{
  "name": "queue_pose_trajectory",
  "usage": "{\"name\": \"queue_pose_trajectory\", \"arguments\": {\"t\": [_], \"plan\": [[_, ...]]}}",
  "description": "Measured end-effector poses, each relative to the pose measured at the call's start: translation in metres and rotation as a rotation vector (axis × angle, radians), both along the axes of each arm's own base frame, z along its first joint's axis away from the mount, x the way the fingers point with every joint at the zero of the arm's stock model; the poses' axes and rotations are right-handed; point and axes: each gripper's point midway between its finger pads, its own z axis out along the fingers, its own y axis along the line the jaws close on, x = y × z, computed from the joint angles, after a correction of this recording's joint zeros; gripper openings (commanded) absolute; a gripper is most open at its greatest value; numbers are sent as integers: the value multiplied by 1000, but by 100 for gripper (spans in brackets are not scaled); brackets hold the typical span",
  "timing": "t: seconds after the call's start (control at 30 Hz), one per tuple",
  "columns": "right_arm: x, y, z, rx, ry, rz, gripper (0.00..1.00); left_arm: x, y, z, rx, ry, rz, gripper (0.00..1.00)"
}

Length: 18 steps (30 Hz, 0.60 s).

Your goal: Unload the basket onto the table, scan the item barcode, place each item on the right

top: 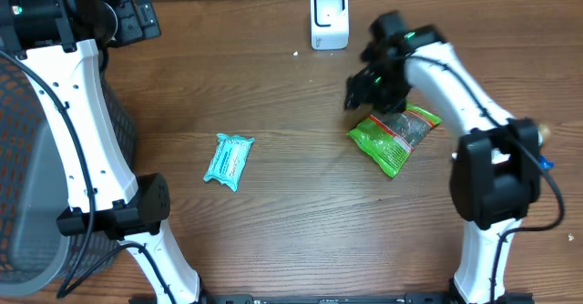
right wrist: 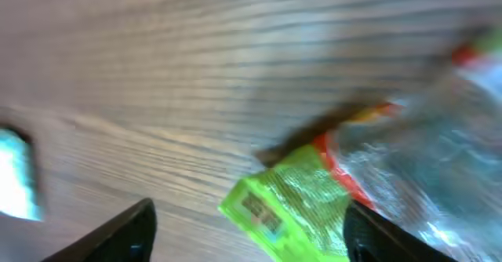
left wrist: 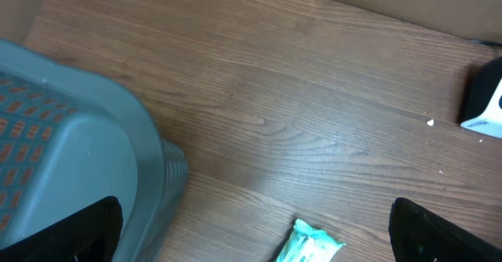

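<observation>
Right wrist, end effector [right wrist: 249, 229] open, above packet [right wrist: 302, 195]

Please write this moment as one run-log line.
task: scan barcode | left gripper: open, empty | right gripper: open over green bag | scanner: untouched

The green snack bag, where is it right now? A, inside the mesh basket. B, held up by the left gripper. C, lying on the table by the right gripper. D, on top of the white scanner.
C: the green snack bag lies on the table at the right gripper, whose jaws stand open and are not closed on it.
</observation>
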Motion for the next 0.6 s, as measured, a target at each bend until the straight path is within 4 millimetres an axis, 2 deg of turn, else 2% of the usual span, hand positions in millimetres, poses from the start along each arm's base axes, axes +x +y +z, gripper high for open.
{"name": "queue_pose_trajectory", "arguments": {"t": [0.1,0.13,0.17,0.23,0.33,0.47,0.57,0.6], "plan": [[4,-67,10,-38,67,-283,92,0,0,0,0,-1,0,99],[1,-86,4,-59,93,-350,93,0,0,0,0,0,-1,99],[-5,-93,-9,-84,120,-392,93,0,0,0,0,-1,-1,99],[-20,-95,-27,-111,171,-413,93,0,0,0,0,0,0,100],[-30,-94,-43,-123,197,-424,93,0,0,0,0,-1,0,100],[-27,-90,-60,-95,174,-433,90,0,0,0,0,0,-1,99],[-23,-84,-73,-51,144,-441,84,0,0,0,0,0,-1,100],[-18,-82,-72,-23,111,-441,81,0,0,0,0,-1,0,100]]}}
